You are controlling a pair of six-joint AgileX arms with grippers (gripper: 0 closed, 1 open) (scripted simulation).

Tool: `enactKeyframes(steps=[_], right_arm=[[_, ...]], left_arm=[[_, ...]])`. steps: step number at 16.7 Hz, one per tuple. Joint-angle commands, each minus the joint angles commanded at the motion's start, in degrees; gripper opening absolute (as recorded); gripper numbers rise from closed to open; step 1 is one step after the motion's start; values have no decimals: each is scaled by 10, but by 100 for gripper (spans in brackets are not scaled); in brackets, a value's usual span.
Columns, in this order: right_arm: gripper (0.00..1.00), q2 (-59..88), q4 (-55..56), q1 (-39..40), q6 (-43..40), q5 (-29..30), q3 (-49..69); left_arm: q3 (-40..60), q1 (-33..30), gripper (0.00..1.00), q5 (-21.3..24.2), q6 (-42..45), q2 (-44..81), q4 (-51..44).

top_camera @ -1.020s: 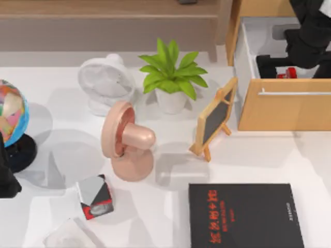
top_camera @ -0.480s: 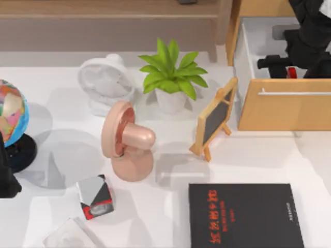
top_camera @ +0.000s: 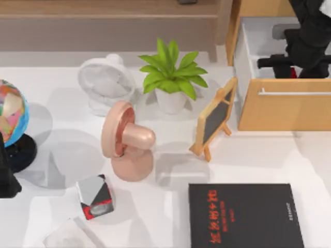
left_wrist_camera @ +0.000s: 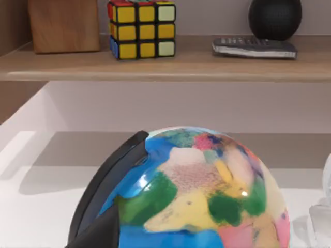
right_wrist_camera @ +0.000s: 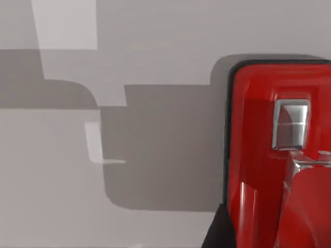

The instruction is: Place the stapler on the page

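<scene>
right gripper (top_camera: 289,64) is reaching down inside the open drawer (top_camera: 282,111) at the top right of the table; whether its fingers are open or shut, cannot tell from above, since the arm is covering them. the stapler (right_wrist_camera: 279,155) is lying on the drawer's pale floor, looming close in the right wrist view, with a sliver of red (top_camera: 293,72) peeking out under the arm in the top view.

handling judgement: rigid, smooth glossy shell with a metal insert, likely compact and moderately heavy for its size. slippery on the rounded top, so pinching across the narrow width, flat side to flat side near mid-length, looks safest; it should not deform.

clearance: the drawer's white walls and wooden front are boxing the stapler in, so a straight lift before any sideways travel seems needed. the page (top_camera: 245,216) is lying flat at the bottom right, well apart from the drawer. the small chalkboard (top_camera: 214,119) is standing between them, off to the left of a direct path. the page's surface is offering plenty of room.

left arm is sitting parked at the table's left edge by the globe (top_camera: 11,113).
</scene>
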Motion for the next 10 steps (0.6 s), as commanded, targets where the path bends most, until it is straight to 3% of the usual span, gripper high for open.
enactKeyframes(steps=[10], right_arm=[[0,-28,-4,5,-13,6,-6]], left_arm=[[0,0,100,0,0,0,0]])
